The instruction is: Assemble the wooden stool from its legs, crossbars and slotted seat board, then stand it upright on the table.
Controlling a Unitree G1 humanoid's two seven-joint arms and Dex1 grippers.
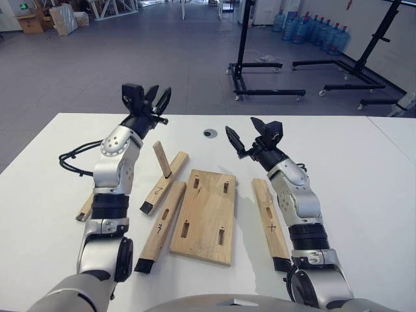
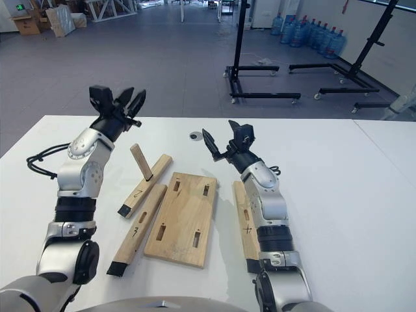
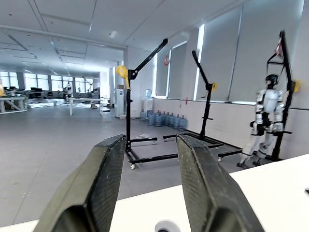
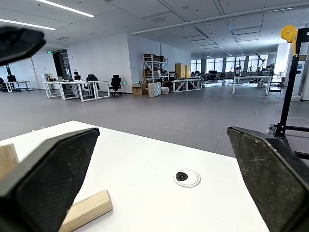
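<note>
– Seat board [image 1: 205, 214]: how does it lie from the tools?
– Start at the right tool [image 1: 240, 127]: spread wide, nothing in it, hanging above the table [image 1: 364, 195]. The board lies flat at its 7 o'clock, near, slots up, long axis roughly 12 to 6.
– And the left tool [image 1: 158, 93]?
– Only part open, also empty, high over the far edge. The board is at its 5 o'clock, farther off, with the left legs [image 1: 159, 231] in between.
– So the right arm is nearer?
– I'd judge so. The right leg [image 1: 270, 221] lies just beside the board at its 3 o'clock, nearly parallel, under the right forearm.
– Anything joined?
– A crossbar [image 1: 162, 159] stands tilted on one left leg. Whether it sits in a slot, I can't tell.
</note>
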